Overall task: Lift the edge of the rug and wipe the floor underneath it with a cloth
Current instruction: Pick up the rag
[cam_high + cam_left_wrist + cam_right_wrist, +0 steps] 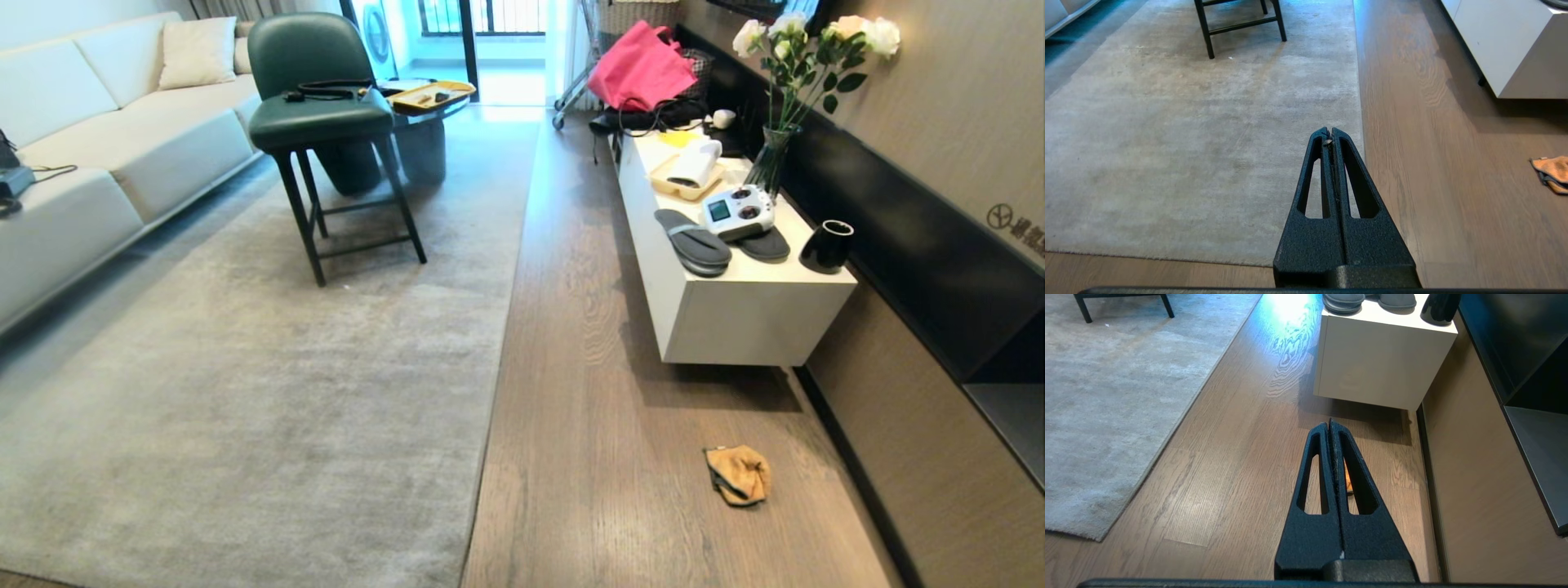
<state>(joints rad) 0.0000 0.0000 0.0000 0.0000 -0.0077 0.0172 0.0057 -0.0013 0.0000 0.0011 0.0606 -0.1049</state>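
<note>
The pale grey rug (261, 367) lies flat on the wood-plank floor (604, 457); its long straight rug edge (498, 351) runs down the middle of the head view. The orange cloth (739, 474) lies crumpled on the floor at the right, in front of the white cabinet. My left gripper (1329, 131) is shut and empty, held above the rug's near corner area, with the cloth (1553, 173) far off to its side. My right gripper (1329, 424) is shut and empty above bare floor; a sliver of the cloth (1347, 482) shows through its finger. Neither arm shows in the head view.
A white low cabinet (735, 318) with slippers (694, 243), a remote and a vase stands along the right wall. A green stool (326, 122) stands on the rug, a white sofa (106, 147) at the left, a pink bag (641, 65) at the back.
</note>
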